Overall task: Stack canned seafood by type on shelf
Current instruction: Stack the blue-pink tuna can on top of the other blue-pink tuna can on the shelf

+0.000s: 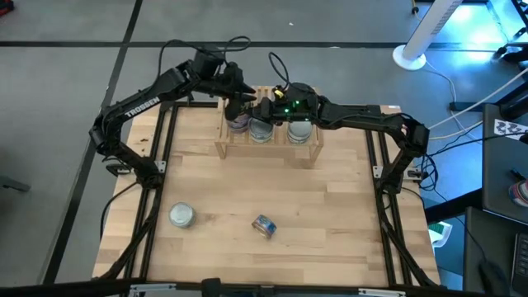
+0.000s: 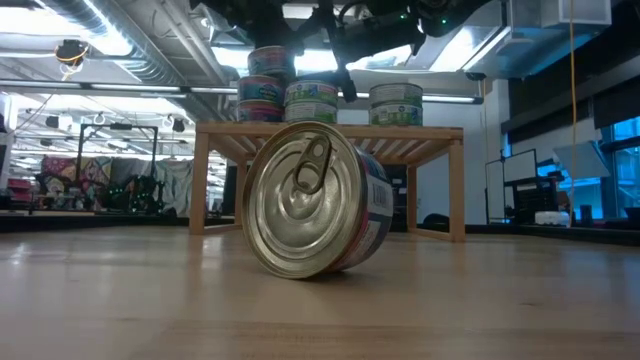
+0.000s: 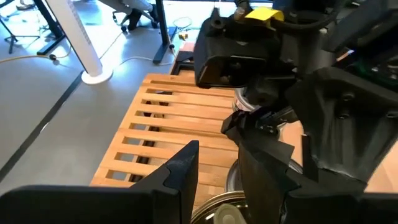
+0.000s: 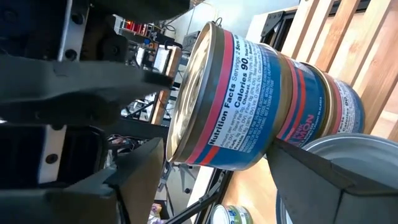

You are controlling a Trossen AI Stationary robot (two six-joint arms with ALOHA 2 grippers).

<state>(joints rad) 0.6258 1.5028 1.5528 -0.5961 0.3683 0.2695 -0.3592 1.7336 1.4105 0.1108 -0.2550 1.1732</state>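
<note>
tins [image 2: 312,102] stacked on the wooden shelf [image 2: 330,132]; two more [image 1: 264,225] on the table.

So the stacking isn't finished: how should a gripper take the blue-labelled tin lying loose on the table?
The tin lies tipped on its edge, lid facing the low camera. Probably come from above, fingers across the two flat ends, lid and base; the curved side would likely roll away.

A robotics lab: grey floor [image 1: 66,99], exposed ceiling ducts [image 2: 110,45], cluttered workbenches [image 2: 90,185], monitors [image 2: 520,185], and trailing cables [image 1: 462,103] surround the wooden table [image 1: 330,231].
</note>
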